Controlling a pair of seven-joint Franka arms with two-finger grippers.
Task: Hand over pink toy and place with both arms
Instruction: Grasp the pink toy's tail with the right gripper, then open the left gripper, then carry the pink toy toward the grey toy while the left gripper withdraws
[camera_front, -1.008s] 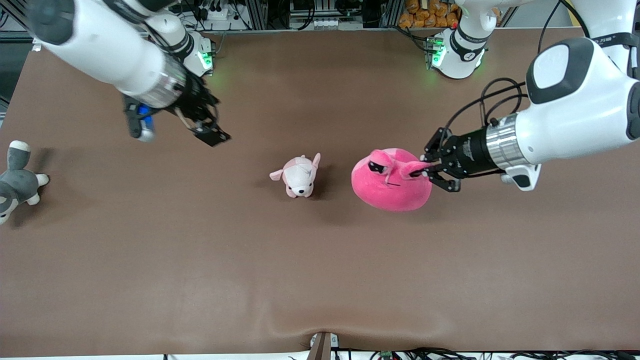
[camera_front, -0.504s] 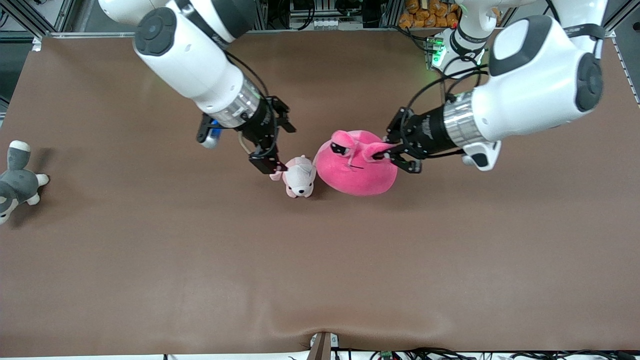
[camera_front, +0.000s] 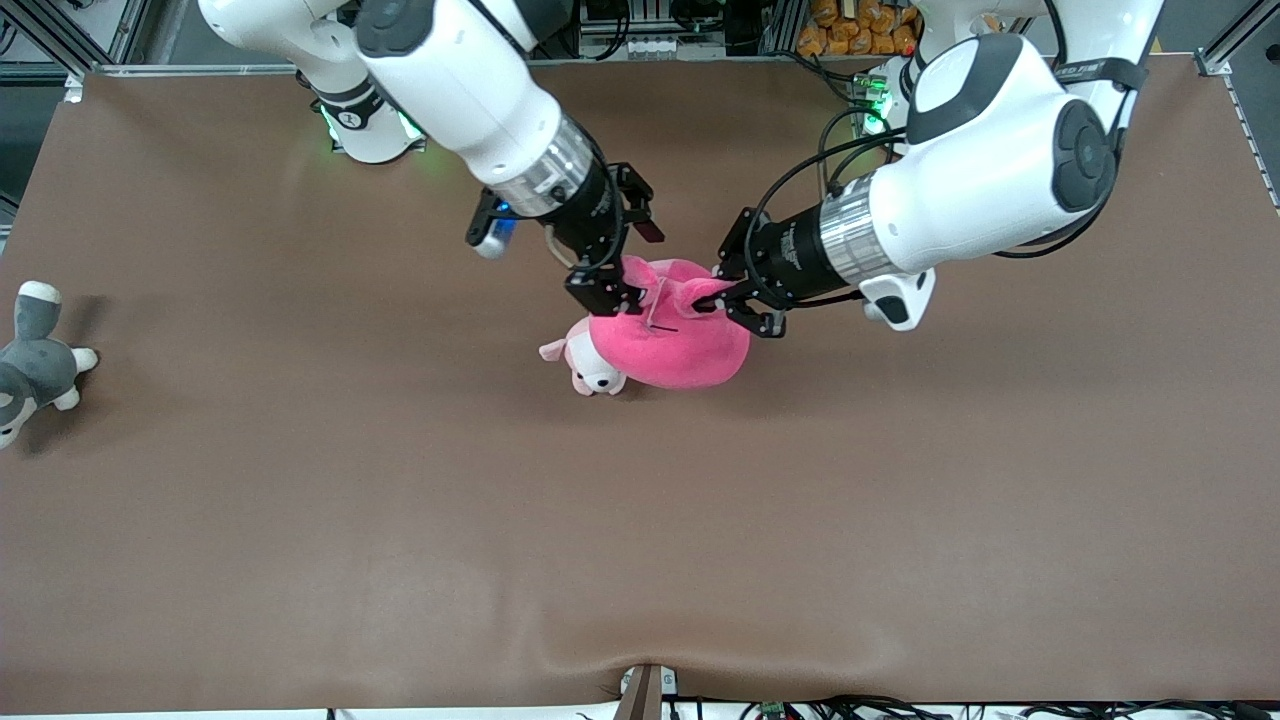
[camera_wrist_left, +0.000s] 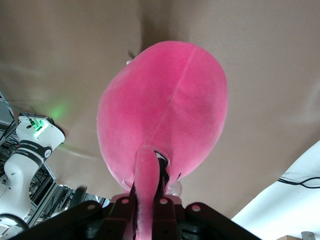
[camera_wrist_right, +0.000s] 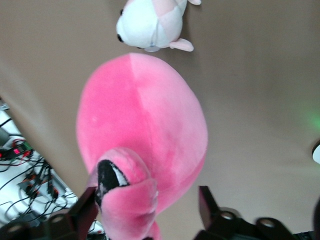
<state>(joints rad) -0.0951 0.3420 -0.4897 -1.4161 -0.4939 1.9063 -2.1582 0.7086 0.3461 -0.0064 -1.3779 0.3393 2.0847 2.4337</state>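
Both arms have swung in toward the middle of the table (camera_front: 900, 520) since a second ago, and your pink toy (camera_front: 668, 340) has travelled with the left arm until it hangs over the small pale puppy plush (camera_front: 585, 368), covering most of it in the front view. Your left hand (camera_front: 722, 296) is clamped on one of the toy's ear flaps (camera_wrist_left: 145, 185), fingers pressed tight against the fabric in the left wrist view. Your right hand (camera_front: 622, 285) has arrived at the toy's top, on the side toward the right arm's end; its fingers (camera_wrist_right: 86, 206) stand wide on either side of the eye and second flap (camera_wrist_right: 127, 197), not pinching. Well apart from the puppy, a grey-and-white plush (camera_front: 35, 360) lies at the table's edge at the right arm's end.
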